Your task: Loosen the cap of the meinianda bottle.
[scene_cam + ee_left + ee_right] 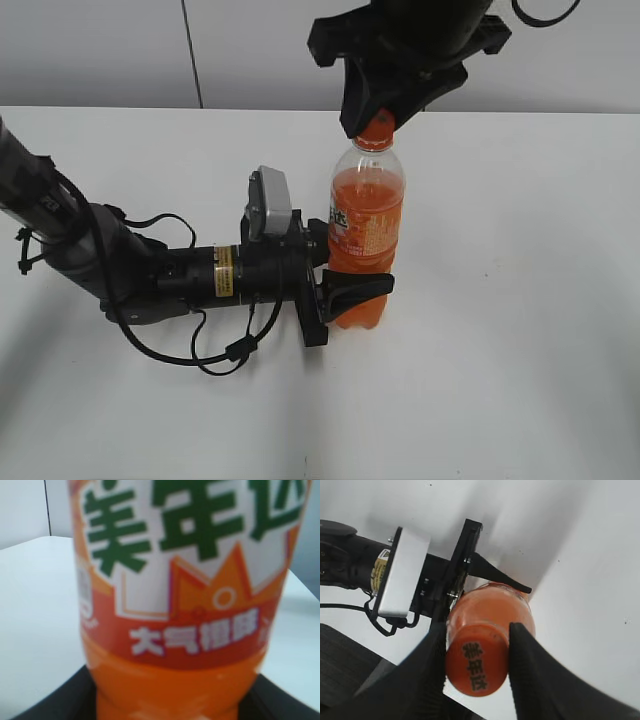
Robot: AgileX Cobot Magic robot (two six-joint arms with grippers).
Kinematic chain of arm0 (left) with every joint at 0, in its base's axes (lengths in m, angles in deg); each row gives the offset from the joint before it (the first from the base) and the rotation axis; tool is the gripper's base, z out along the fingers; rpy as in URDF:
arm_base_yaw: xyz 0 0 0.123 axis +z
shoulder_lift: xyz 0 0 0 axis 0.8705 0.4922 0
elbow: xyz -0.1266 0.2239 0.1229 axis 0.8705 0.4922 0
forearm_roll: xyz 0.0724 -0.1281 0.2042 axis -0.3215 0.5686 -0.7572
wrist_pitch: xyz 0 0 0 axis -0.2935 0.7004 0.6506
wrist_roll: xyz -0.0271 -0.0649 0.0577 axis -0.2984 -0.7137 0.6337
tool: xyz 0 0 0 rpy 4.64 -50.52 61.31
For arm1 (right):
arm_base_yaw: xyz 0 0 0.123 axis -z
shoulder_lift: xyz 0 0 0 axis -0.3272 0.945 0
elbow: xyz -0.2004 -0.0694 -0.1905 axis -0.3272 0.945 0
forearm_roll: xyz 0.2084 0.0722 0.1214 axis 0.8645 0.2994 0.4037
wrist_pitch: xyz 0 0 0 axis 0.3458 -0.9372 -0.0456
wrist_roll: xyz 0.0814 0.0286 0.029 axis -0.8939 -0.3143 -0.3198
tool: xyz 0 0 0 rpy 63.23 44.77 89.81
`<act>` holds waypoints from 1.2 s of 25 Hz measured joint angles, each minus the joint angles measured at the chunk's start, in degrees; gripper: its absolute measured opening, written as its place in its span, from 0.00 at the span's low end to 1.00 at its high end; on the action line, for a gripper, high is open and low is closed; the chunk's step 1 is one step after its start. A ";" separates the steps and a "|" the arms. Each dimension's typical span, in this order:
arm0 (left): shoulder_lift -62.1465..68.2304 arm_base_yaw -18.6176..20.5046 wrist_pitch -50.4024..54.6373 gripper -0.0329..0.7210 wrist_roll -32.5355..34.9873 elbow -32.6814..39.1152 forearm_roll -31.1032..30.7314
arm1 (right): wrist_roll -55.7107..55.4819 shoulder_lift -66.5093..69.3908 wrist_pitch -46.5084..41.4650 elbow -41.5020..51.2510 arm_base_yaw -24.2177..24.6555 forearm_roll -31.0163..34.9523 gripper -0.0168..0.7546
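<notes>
Plain white bench (520, 330), evenly lit, backed by a pale grey wall (90, 50) with one dark vertical seam (192, 52).

The small round orange plastic cap (377, 128) is mostly hidden between the right gripper's black fingers (362, 112) in the exterior view. In the left wrist view, the tall clear plastic bottle of orange drink (185, 605) is blurred and cut off at top and bottom, its label characters clipped.

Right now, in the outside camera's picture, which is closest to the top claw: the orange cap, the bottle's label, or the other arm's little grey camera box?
1. The cap, between the right gripper fingers.
2. The label, lower on the bottle.
3. The grey camera box, off to the left.
</notes>
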 joint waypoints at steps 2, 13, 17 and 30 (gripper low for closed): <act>0.00 0.00 0.00 0.55 0.00 0.00 0.00 | 2.82 0.00 0.00 0.00 0.00 -0.04 0.39; 0.00 0.00 0.00 0.55 0.00 0.00 0.00 | 32.61 0.00 0.00 0.00 0.00 -0.18 0.38; 0.00 0.00 0.00 0.55 0.00 0.00 0.00 | 42.56 0.00 -0.06 0.00 0.00 -0.12 0.38; 0.00 0.00 0.00 0.55 0.21 0.00 -0.16 | 66.78 0.00 -0.68 0.00 -0.01 0.52 0.38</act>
